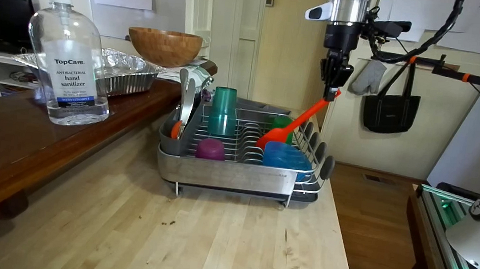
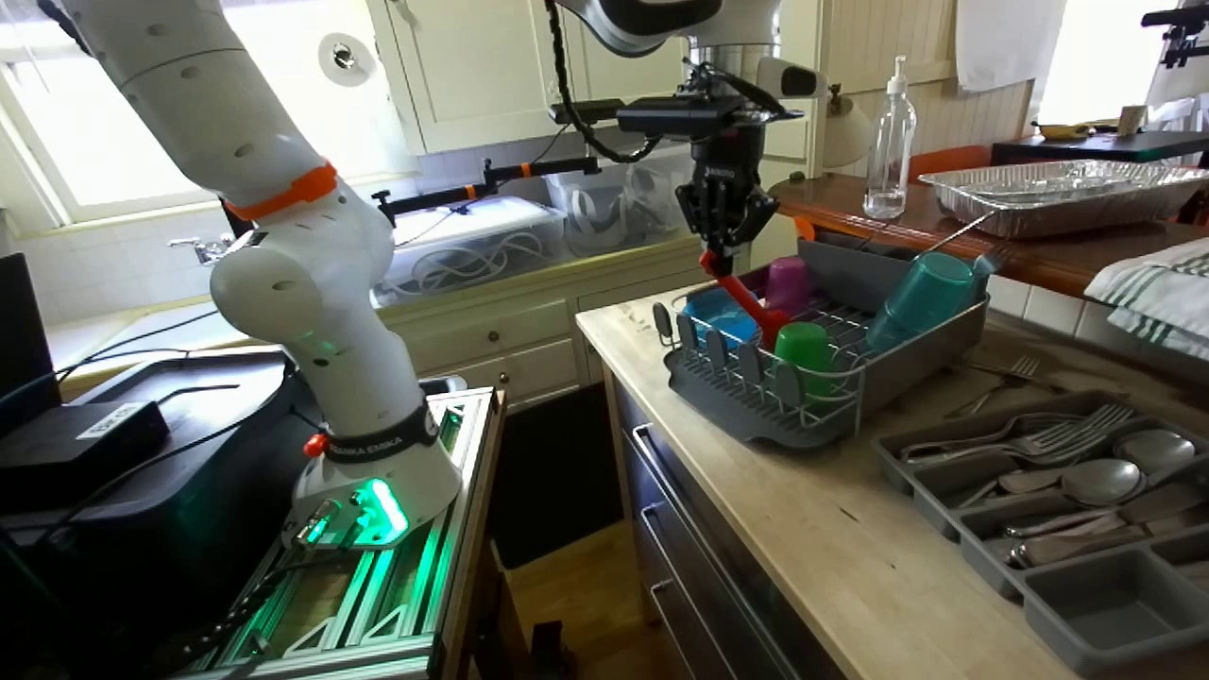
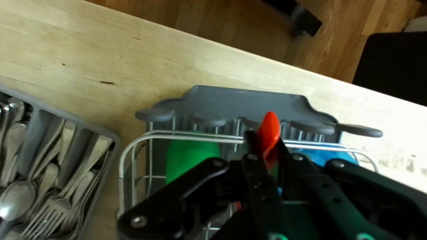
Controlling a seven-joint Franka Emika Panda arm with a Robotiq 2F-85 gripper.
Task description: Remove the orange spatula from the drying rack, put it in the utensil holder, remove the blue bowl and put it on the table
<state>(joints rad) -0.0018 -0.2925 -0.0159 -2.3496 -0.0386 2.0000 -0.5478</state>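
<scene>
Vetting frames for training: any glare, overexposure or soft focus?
In an exterior view, white-framed window blown out; in an exterior view, glossy whitish board shows a glare spot; in the wrist view, pale wooden butcher-block table washes out at right, black two-fingered gripper looks soft.

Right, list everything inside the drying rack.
The drying rack holds a teal cup, purple cup, green cup, blue bowl and utensils in its end caddy; the gripper holds the orange spatula, slanting downward. Anything under the cups is covered.

red-orange spatula (image 1: 297,123), blue bowl (image 1: 286,156), silver drying rack (image 1: 227,174), pale-grained table (image 1: 211,238), green-striped white towel (image 2: 1157,283)
</scene>
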